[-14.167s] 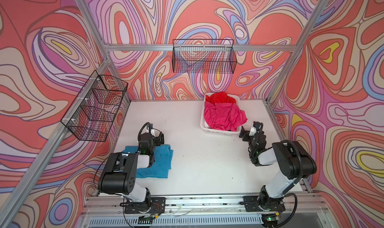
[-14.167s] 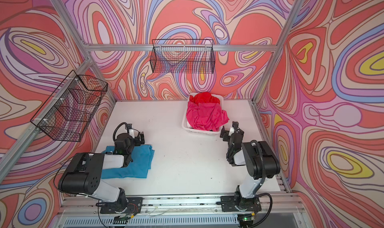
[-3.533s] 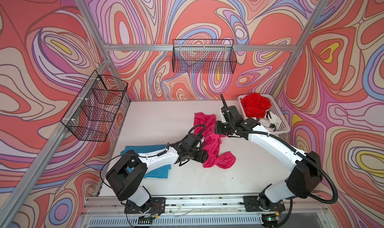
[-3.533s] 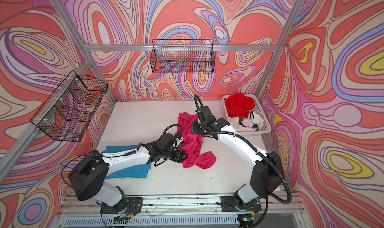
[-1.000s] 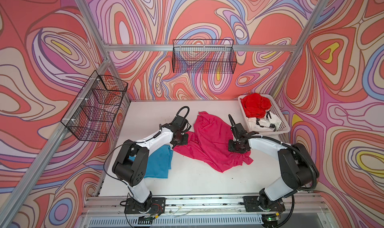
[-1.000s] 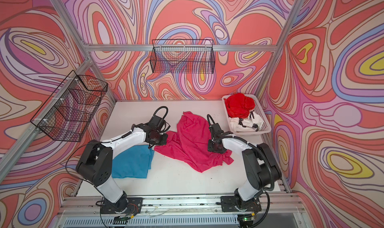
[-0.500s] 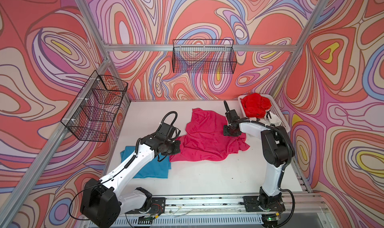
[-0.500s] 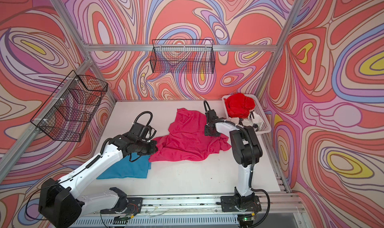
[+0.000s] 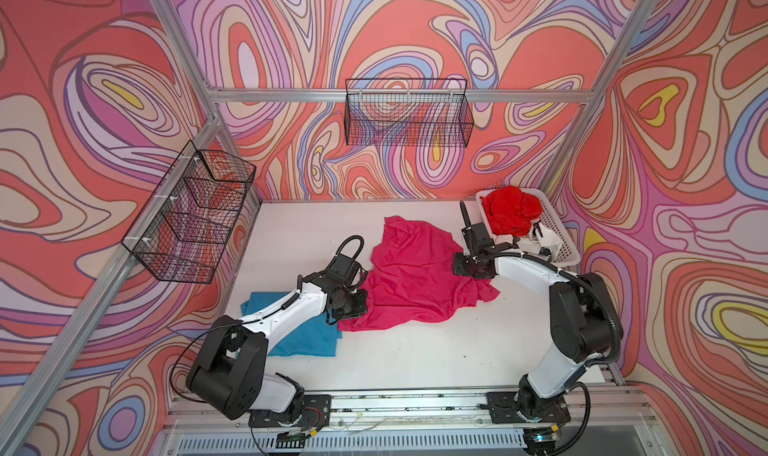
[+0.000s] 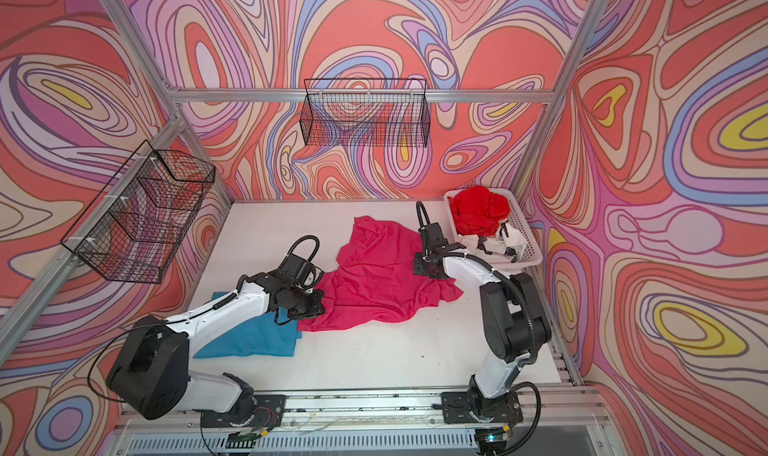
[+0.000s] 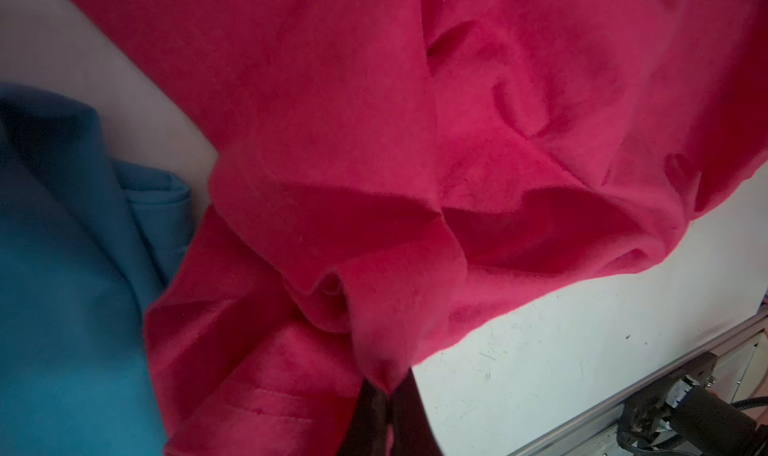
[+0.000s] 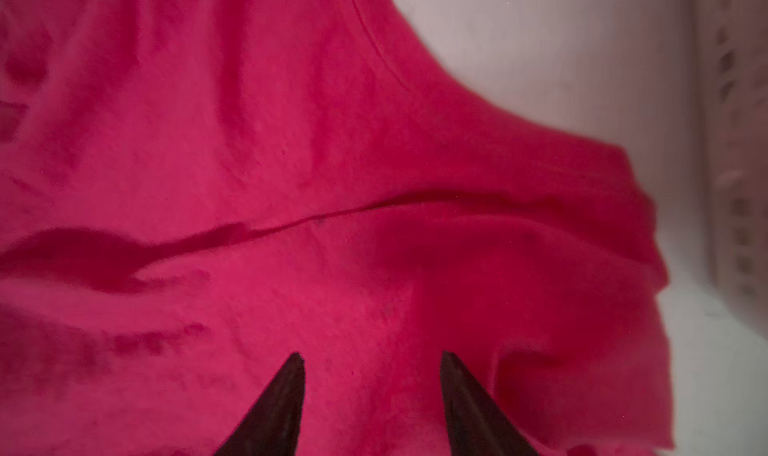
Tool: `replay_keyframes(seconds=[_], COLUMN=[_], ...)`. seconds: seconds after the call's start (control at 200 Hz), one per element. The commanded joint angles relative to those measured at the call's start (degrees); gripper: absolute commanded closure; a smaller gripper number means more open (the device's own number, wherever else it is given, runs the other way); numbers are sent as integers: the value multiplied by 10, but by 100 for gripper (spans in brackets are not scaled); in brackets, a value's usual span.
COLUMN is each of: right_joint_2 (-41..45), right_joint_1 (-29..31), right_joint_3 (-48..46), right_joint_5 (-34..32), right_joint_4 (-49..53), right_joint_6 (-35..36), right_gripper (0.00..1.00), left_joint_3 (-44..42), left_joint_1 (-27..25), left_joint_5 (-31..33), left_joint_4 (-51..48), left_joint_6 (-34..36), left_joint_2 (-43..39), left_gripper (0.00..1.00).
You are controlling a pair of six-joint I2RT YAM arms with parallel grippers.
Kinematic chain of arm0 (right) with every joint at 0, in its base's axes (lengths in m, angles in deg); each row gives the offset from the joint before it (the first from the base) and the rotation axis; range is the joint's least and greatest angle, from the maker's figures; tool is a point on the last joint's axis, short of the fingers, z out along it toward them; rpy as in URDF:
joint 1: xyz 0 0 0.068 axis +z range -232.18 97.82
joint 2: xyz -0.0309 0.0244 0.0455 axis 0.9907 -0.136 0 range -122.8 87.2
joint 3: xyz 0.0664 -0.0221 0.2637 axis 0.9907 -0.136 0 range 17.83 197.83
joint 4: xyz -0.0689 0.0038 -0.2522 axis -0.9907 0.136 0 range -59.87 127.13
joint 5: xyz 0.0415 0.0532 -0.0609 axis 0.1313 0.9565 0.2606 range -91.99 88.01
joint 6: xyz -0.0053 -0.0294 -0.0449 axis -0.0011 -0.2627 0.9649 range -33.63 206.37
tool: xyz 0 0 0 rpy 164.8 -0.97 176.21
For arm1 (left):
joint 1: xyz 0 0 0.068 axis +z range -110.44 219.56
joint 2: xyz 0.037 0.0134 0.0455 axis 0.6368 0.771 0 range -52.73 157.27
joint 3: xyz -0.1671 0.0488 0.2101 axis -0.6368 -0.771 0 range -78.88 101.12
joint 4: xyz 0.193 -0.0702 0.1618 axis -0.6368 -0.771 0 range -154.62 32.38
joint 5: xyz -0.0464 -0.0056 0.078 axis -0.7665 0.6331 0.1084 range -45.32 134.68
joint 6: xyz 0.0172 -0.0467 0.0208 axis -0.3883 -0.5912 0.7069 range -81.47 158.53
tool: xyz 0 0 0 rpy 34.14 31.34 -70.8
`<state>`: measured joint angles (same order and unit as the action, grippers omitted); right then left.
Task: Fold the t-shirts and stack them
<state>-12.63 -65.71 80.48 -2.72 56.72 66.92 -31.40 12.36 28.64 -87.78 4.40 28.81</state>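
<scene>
Pinching a bunched edge of the magenta-pink shirt (image 9: 415, 275), which lies crumpled on the table (image 9: 415, 362) between both arms, the left fingers (image 11: 368, 420) may drag it over the teal shirt (image 9: 299, 335) just beside them, as the right fingers (image 12: 278, 404) stand parted, grasping nothing.

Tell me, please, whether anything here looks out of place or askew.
The magenta-pink cloth t-shirt lies rumpled and skewed, one corner bunched in the shut left gripper beside the folded teal-blue cloth t-shirt.
</scene>
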Motion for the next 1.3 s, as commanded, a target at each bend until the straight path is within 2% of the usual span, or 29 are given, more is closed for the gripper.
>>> replay_keyframes(seconds=[0.0, 0.165, 0.28, 0.376, 0.616, 0.716, 0.781, 0.916, 1.027, 1.297], right_joint_2=[-51, -95, -106, -106, -99, -106, -112, -117, -120, -189], right_joint_1=[-2, -1, -1, -1, 17, 40, 55, 68, 67, 20], right_joint_3=[-11, 0, 9, 13, 14, 15, 17, 19, 22, 87], right_joint_5=[17, 17, 15, 11, 31, 41, 45, 44, 23, 8], right_joint_4=[-38, -56, -52, -45, -34, -37, -40, -45, -42, -36], right_joint_6=[-8, -11, -14, -11, -24, -36, -44, -56, -48, -14], right_gripper=[44, 44, 44, 44, 44, 44, 44, 44, 44, 44], left_joint_3=[-6, -31, -48, -47, -75, -79, -81, -63, -43, 39], left_joint_1=[11, 44, 62, 67, 128, 162, 178, 189, 190, 190], left_joint_5=[38, 53, 24, 38, 138, 147, 130, 149, 128, 113], left_joint_4=[15, 45, 86, 70, -20, -40, -37, -50, -47, -24], left_joint_6=[4, -3, -13, -19, -8, 8, 10, 14, 27, 52], left_joint_2=[-8, 15, 58, 83, 14, 8, 16, 23, 24, 77], left_gripper=[100, 100, 100, 100, 100, 100, 100, 100, 100, 100])
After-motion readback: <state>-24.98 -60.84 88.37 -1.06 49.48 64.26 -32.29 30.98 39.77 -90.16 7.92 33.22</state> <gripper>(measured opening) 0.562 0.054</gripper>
